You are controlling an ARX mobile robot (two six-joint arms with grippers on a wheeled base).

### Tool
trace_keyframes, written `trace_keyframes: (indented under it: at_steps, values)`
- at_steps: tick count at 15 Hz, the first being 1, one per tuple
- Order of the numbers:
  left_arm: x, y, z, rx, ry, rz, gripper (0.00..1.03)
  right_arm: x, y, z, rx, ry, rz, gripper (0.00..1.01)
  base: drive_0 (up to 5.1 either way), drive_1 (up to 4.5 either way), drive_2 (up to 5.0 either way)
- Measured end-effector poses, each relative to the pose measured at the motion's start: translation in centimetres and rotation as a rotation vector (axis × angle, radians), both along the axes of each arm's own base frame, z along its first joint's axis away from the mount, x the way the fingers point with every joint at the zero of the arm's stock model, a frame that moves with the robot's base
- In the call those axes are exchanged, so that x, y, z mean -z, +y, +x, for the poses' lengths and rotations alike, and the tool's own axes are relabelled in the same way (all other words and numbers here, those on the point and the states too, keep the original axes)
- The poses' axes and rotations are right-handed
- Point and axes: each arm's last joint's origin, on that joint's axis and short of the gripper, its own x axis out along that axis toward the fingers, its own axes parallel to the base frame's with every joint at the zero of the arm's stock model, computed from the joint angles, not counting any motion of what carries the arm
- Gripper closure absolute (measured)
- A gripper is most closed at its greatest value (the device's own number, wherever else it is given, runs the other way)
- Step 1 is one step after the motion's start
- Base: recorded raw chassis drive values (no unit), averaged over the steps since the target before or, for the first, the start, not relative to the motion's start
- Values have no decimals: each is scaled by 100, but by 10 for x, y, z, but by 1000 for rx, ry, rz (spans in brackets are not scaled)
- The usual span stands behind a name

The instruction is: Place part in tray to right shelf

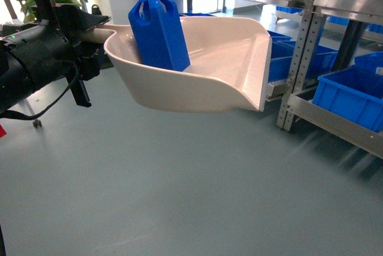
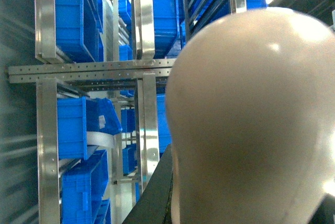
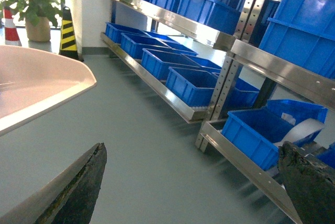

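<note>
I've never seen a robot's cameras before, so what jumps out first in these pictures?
A big cream tray hangs in mid-air above the grey floor, held by its handle at the left gripper. A bright blue part stands tilted inside it. Along the right, steel shelves carry rows of blue crates.

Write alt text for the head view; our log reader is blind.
A blue part stands tilted in a cream tray held by its handle above grey floor. Steel shelving with blue crates stands to the right.

head view looks down, wrist views near, all share tray [image 1: 197, 82]
</note>
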Motion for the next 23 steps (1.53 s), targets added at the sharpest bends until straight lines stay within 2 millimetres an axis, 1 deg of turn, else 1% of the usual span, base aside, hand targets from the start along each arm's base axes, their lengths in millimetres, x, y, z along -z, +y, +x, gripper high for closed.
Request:
trace_keyframes:
  at_steps: [23]
  values:
    - [0, 0, 0, 1, 0, 0, 88, 0, 0, 0, 0, 0, 0, 3, -150, -150, -150]
